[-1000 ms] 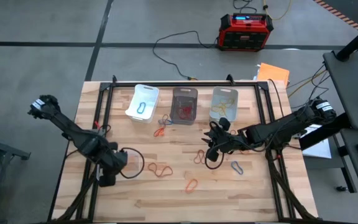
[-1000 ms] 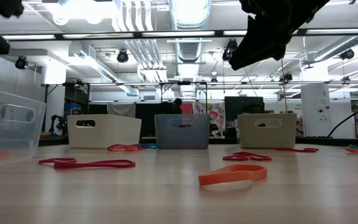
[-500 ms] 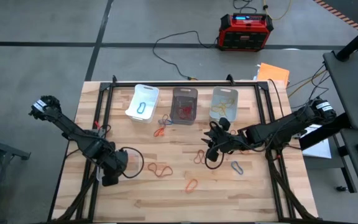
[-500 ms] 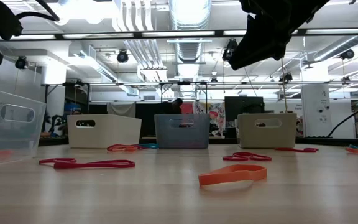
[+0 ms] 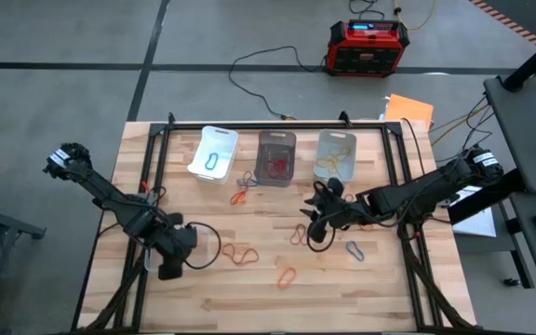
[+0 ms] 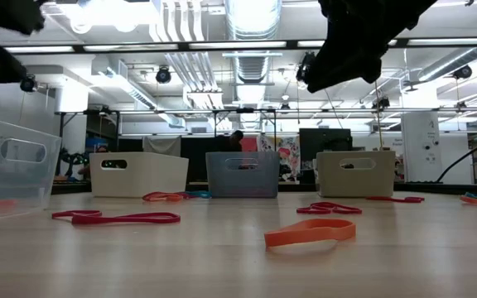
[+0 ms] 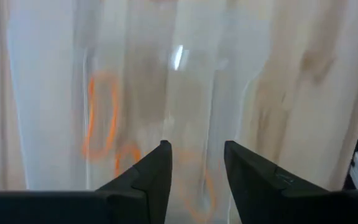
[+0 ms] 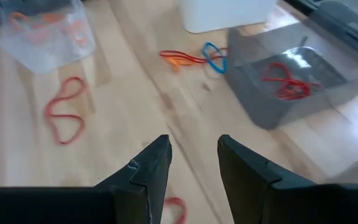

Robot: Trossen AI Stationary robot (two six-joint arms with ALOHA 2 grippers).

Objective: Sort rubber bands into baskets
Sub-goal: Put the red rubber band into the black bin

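Four baskets are in view: white (image 5: 214,154), smoky dark (image 5: 275,158) with red bands in it, and clear (image 5: 335,154) along the far side, plus a clear one (image 6: 11,165) at the table's near left. My left gripper (image 7: 194,165) points down over that near-left basket, open, with nothing between its fingers. Orange rubber bands (image 7: 101,118) lie in the basket below it. My right gripper (image 8: 194,155) hangs open above the table's middle right, holding nothing. Loose rubber bands lie flat on the wood: red (image 5: 240,253), orange (image 5: 288,276), blue (image 5: 355,249), and a red, orange and blue cluster (image 8: 194,57).
A red-and-black box (image 5: 368,46) with black cables stands on the floor beyond the far edge. An orange sheet (image 5: 409,110) lies off the far right corner. Bare wood lies along the near edge, around the flat orange band (image 6: 309,233).
My left gripper has tipped a little further downward over the clear basket at the table's near left. My right gripper and the loose bands on the table have kept their places.
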